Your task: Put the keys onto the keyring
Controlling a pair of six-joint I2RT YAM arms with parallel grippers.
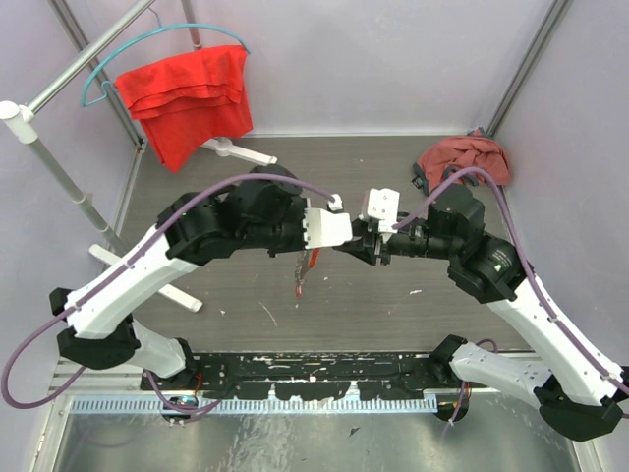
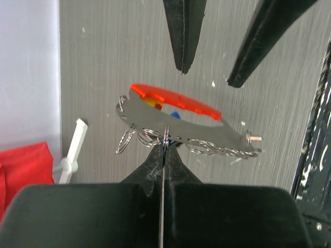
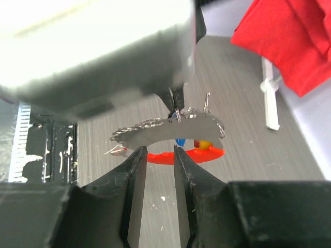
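Grey brushed tabletop (image 1: 393,305) is lying under two white-and-black robot arms meeting mid-air over its centre. One thin silvery wire keyring (image 2: 150,137), with its short chain and one long red-orange tag (image 2: 176,103), is hanging above the surface, and the left hand (image 2: 164,143) is pinching its wire with fingers fully closed. Facing it, the right hand (image 3: 159,151) is hovering just beside the bunch, fingers partly apart and gripping nothing. Two coloured heads of the small silvery keys (image 3: 180,141), one blue and one orange-yellow, are showing against the tag; whether they are threaded on cannot be told. The threading step appears to be under way, and the next move is likely calling for the right hand to close on a key while the left is steadying the ring. Two red cloths are sitting behind: one bright red cloth (image 1: 187,93) on a hanger, one duller crumpled cloth (image 1: 467,157).
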